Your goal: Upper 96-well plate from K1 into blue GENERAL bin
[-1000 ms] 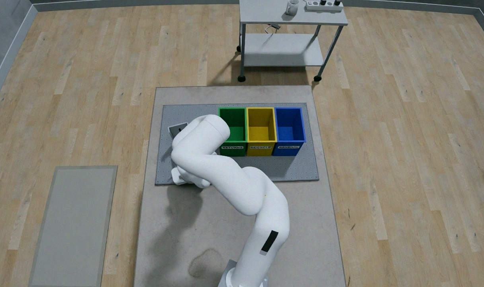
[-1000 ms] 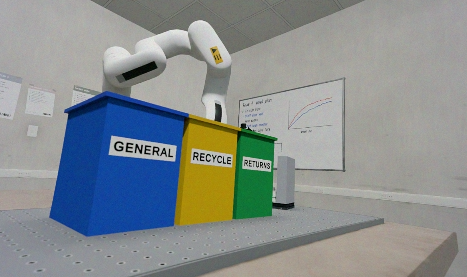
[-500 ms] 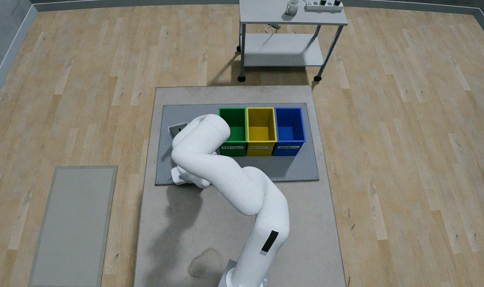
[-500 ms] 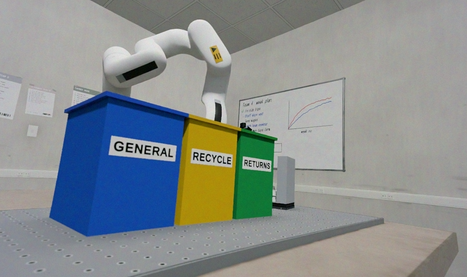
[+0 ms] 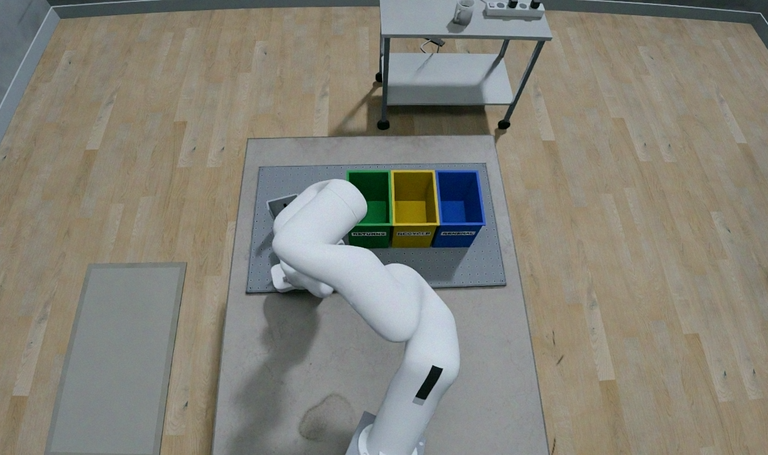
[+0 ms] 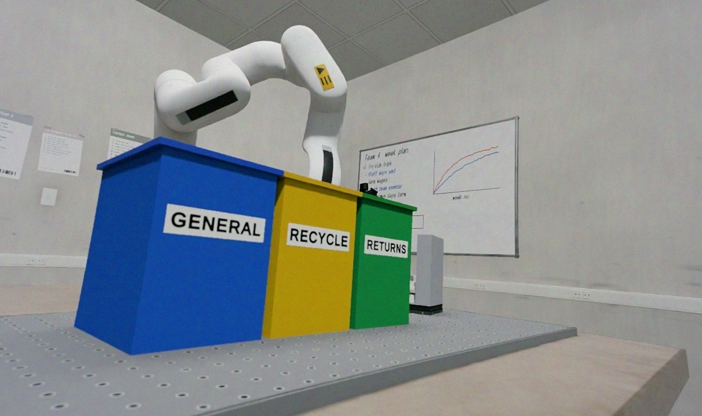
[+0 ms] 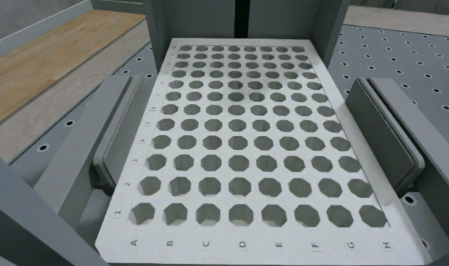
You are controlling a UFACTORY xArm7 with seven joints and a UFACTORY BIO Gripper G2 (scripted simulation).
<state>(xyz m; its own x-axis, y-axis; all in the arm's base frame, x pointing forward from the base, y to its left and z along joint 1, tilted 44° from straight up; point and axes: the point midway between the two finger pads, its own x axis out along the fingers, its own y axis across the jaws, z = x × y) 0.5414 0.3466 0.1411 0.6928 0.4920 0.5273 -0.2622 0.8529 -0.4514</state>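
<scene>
The upper 96-well plate (image 7: 224,233), white, fills the middle of the wrist view. My gripper (image 7: 251,134) is shut on its two long sides, one pad on each. The plate is level, between the grey walls of rack K1 (image 7: 206,18) (image 5: 277,206) (image 6: 429,268). The lower plate is not visible below it in the wrist view. The blue GENERAL bin (image 5: 459,194) (image 6: 213,289) stands upright at the right end of the row. In the top and exterior views the arm or the bins hide the gripper.
The yellow RECYCLE bin (image 5: 413,212) (image 6: 311,289) and green RETURNS bin (image 5: 375,212) (image 6: 381,289) stand upright between K1 and the blue bin, side by side. All stand on the perforated board (image 6: 301,361). A trolley (image 5: 448,84) stands behind the table.
</scene>
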